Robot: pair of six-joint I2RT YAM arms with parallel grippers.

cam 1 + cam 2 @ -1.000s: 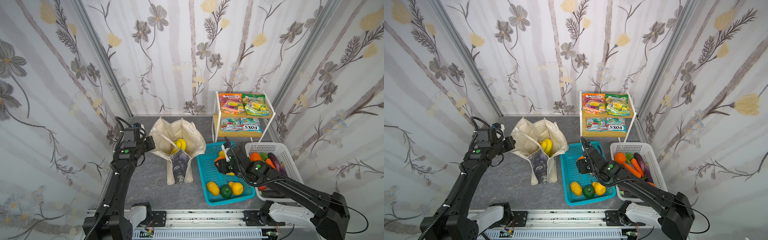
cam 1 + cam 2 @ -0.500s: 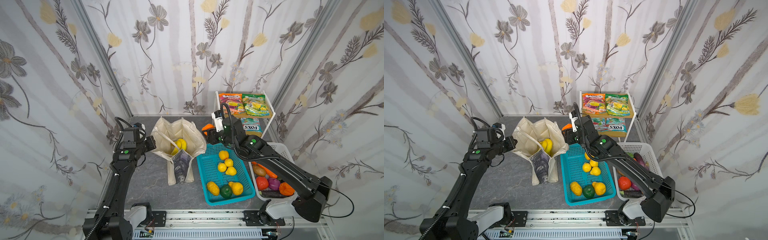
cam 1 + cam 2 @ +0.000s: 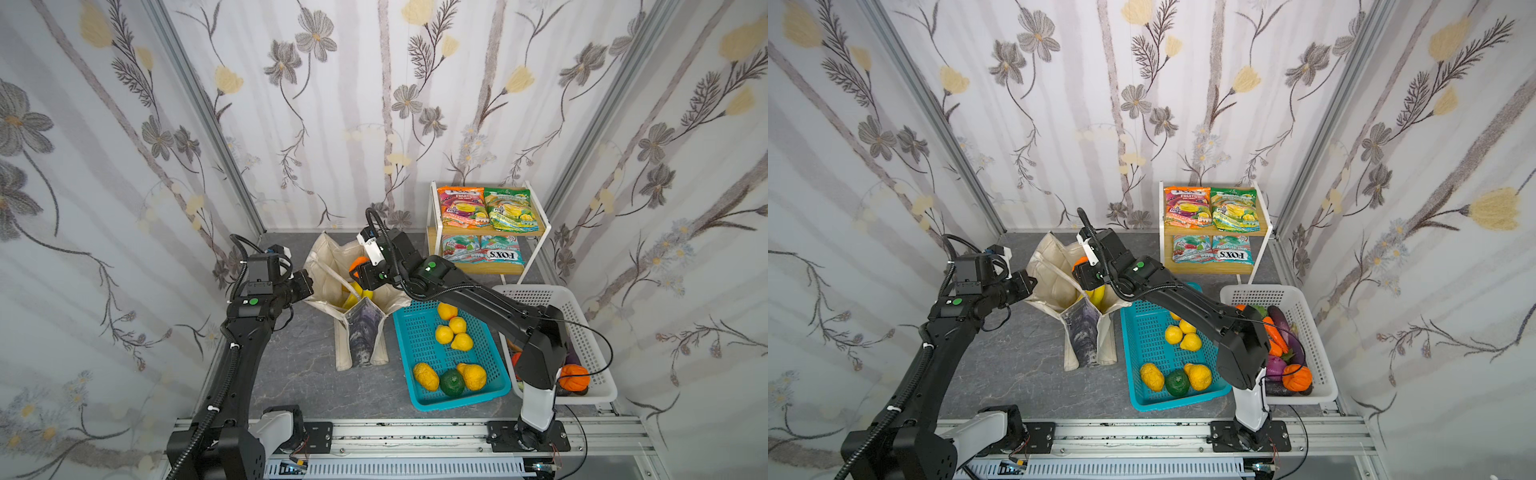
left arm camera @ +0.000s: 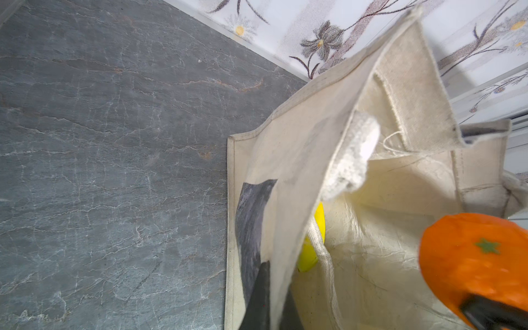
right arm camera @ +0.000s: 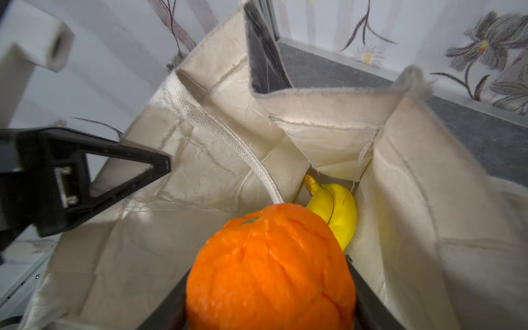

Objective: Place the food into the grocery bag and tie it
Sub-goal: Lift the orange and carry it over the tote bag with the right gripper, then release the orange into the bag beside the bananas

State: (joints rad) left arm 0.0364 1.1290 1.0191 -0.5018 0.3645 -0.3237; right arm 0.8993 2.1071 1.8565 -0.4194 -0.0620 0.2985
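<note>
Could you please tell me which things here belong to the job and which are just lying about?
Job: cream canvas tote bag, held by the left gripper; round orange in the right gripper; yellow banana bunch inside it; glossy snack packets; small yellow lemon-like fruits.
Lying about: teal plastic mesh basket; white plastic mesh basket; wooden shelf rack.

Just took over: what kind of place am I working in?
Probably a staged grocery-packing test cell: floral-papered walls box in a small table, the arms mount on an aluminium rail, with a snack shelf, produce baskets and a tote.
</note>
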